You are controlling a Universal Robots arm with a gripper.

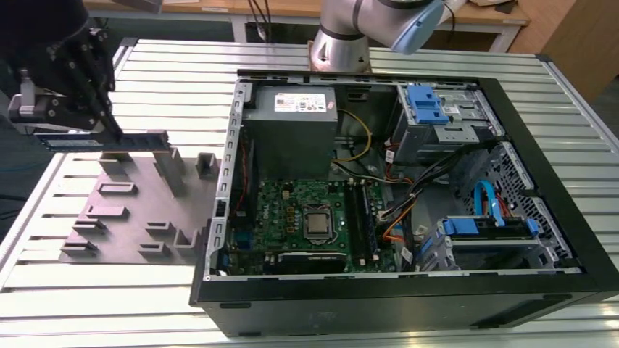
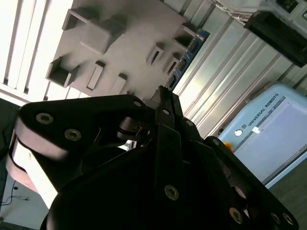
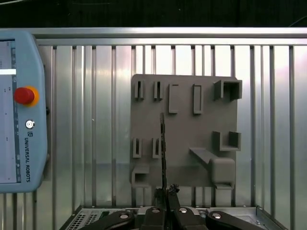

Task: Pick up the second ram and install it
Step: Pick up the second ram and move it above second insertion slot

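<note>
A black gripper (image 1: 104, 129) pinches the second ram (image 1: 140, 139) between narrowly closed fingers. The ram is a long, thin, dark blue memory stick, held level and on edge. In the first wrist view the gripper (image 3: 166, 190) holds the ram (image 3: 163, 143) so that it appears edge-on as a thin dark line. In the second wrist view the blue board (image 2: 189, 48) sticks out past the fingertips of the gripper (image 2: 163, 93).

Below the ram lies a grey holder plate (image 1: 135, 210) with raised slots and brackets. The ram hangs over this plate and appears clear of it. The plate rests on a slatted aluminium table (image 1: 174, 65).

On the table beside the plate, the first wrist view shows a pale blue teach pendant (image 3: 19, 143) with a red button (image 3: 24, 96).

To the exterior view's right of the plate, an open black computer case (image 1: 541, 181) lies on its side. Inside it are a green motherboard (image 1: 280, 210) and a grey power supply (image 1: 290, 127). Beyond the case stands the silver base of the robot arm (image 1: 338, 43).
</note>
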